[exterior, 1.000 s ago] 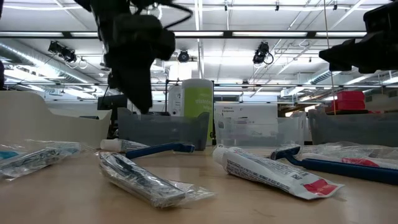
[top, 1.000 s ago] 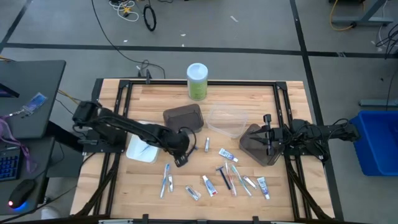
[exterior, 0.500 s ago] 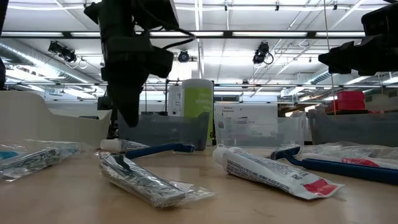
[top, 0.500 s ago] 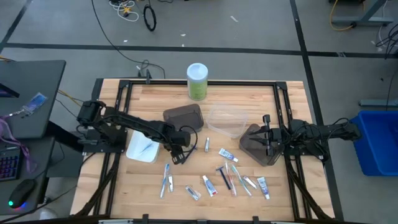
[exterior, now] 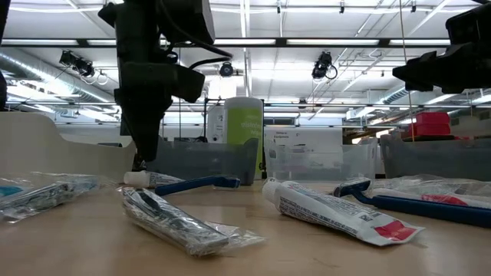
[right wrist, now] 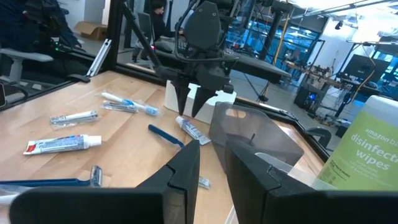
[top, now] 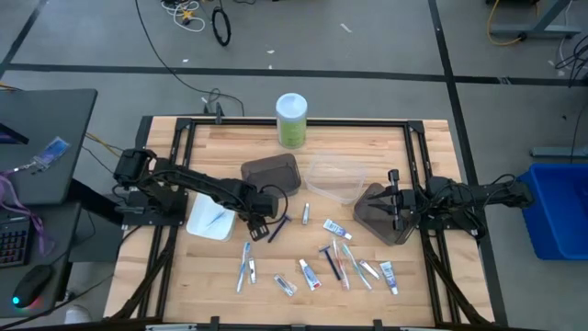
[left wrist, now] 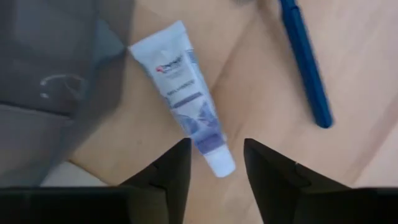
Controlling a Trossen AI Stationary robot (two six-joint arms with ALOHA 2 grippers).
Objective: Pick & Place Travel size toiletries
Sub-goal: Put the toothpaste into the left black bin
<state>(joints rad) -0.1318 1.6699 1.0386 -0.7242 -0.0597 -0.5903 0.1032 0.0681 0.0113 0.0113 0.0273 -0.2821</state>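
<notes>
While the small white tube (left wrist: 185,93) lies flat on the wooden surface (top: 220,276) straight ahead of the left gripper (left wrist: 214,165), its cap end pointing in between the two spread fingers, the step in hand looks like a descent onto it. To do that well, the gripper should come straight down so the fingers straddle the tube across its narrow width, near the cap or mid-body, then close only once the tips nearly touch the wood. The fingers stand apart and hold nothing. A blue-handled razor (left wrist: 305,59) lies off to one side of the tube, apart from it, so the closing fingers should not catch it. A dark tray (top: 272,173) stands close on the other side of the tube, with a white tray (top: 204,221) behind the gripper. More toiletries (top: 344,262) lie farther out. The right gripper (right wrist: 211,165) waits over another dark tray (top: 377,216), fingers narrowly apart, empty.
</notes>
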